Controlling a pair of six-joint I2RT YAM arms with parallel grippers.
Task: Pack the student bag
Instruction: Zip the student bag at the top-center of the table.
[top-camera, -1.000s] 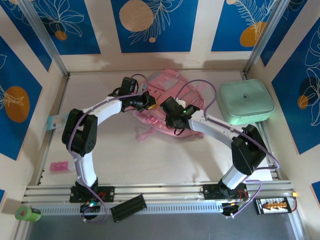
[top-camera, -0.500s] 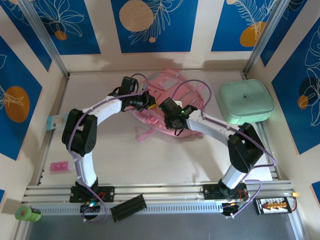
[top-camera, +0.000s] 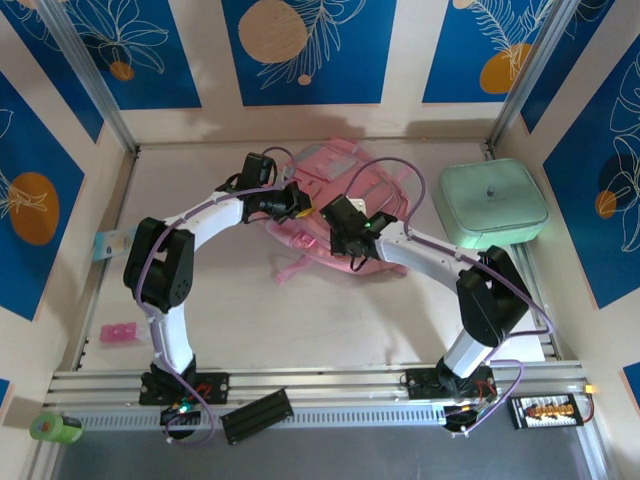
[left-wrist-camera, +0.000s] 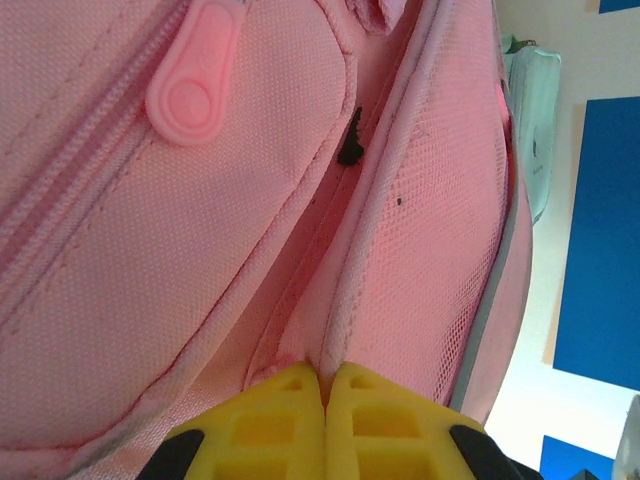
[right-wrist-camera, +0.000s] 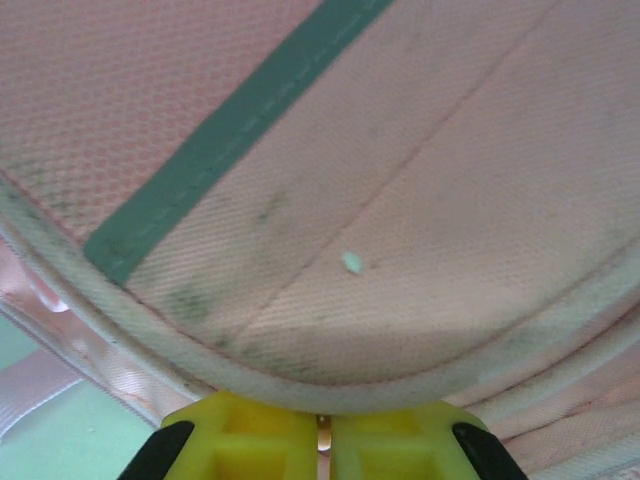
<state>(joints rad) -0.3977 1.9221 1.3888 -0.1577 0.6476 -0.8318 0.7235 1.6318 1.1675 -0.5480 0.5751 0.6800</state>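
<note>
Table (top-camera: 300, 320) bears student bag (top-camera: 330, 170), mint case (top-camera: 492, 203) — maybe pink block (top-camera: 118, 333).

Pink bag (left-wrist-camera: 200, 250) fabric covers most of the frame, with a zip pull (left-wrist-camera: 195, 75) at upper left. At bottom centre, the gripper (left-wrist-camera: 326, 385) has its yellow fingers pressed together, seemingly pinching the bag's piped seam. A mint case (left-wrist-camera: 530, 120) sits at upper right.

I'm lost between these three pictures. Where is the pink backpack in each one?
Top view: the student bag lies mid-picture toward the far side of the table, under both arm tips.
Left wrist: the bag is close up, from the left edge across to its pale edging at right.
Right wrist: the bag is close up, across the upper picture.
Shared landmark: the mint-green case, right of the bag from above, peeks in at the left wrist view's upper right.
</note>
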